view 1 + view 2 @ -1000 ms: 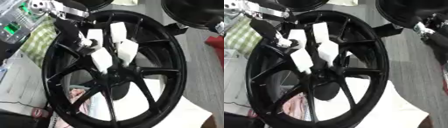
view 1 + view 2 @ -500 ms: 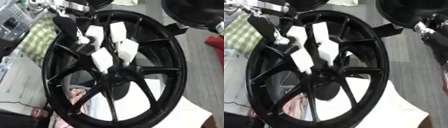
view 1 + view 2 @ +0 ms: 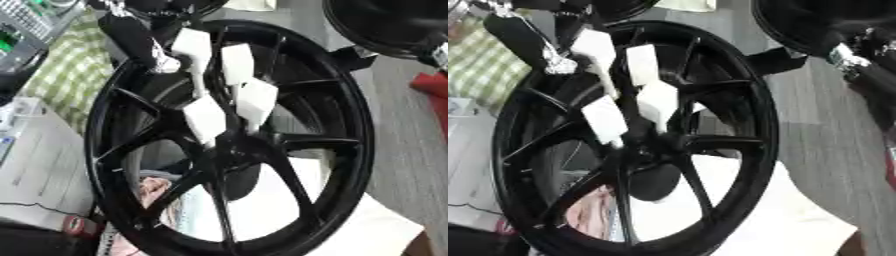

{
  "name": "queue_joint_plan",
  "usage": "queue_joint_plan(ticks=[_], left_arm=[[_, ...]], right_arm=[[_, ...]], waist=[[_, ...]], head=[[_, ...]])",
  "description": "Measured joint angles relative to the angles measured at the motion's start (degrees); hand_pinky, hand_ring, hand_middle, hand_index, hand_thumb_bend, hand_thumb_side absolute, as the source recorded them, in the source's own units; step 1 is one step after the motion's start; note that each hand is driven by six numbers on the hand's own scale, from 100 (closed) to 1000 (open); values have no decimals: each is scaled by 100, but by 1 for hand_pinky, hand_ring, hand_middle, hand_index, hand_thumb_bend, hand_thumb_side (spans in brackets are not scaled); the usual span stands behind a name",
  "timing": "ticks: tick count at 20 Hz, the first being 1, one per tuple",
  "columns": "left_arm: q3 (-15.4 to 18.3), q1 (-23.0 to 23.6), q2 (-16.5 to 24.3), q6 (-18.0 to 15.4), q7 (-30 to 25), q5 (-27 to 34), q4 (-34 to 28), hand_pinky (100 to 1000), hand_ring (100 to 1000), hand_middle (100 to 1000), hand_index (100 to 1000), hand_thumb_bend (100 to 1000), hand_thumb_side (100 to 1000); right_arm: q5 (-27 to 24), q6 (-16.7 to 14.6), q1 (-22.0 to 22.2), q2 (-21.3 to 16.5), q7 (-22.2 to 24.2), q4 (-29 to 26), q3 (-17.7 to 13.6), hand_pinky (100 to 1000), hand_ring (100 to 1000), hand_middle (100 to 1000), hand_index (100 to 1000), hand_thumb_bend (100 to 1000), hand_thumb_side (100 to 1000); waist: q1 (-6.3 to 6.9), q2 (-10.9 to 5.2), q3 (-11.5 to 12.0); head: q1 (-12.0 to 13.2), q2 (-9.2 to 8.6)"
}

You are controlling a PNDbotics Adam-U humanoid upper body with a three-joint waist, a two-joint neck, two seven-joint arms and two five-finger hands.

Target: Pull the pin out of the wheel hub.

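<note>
Left hand (image 3: 131, 37) lifts away up-left holding a white pin (image 3: 166, 64), fingers curled on it, now clear of the black wheel hub (image 3: 229, 145); best withdrawn straight along its axis.

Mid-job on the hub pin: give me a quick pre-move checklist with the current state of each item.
1. Left hand over the wheel's upper spokes, dark fingers pointing down toward the hub: ok.
2. Pin visible at the hub: ok, white pins in plain view.
3. Fingers closed on the pin: cannot tell.
4. Wheel upright, leaning a little: ok.
5. Right hand in view: not ok; only the right arm shows at upper right.
</note>
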Motion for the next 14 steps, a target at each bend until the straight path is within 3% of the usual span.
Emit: queue_joint_plan(ticks=[7,14], left_arm=[[697,483,552,96,446,292,-418,576,478,291,463,100,195],[1946,1743,1298,232,1501,604,-591,582,470,281,463,100,210]], right_arm=[[0,-31,-8,0,-37,-1,-22,892,749,598,733,200,284],[0,-75,-24,-1,-119,-13,-105,891,749,599,732,201,282]], waist=[[-57,-1,44],[-176,1,152]], head=[[-74,0],[-204,-9]])
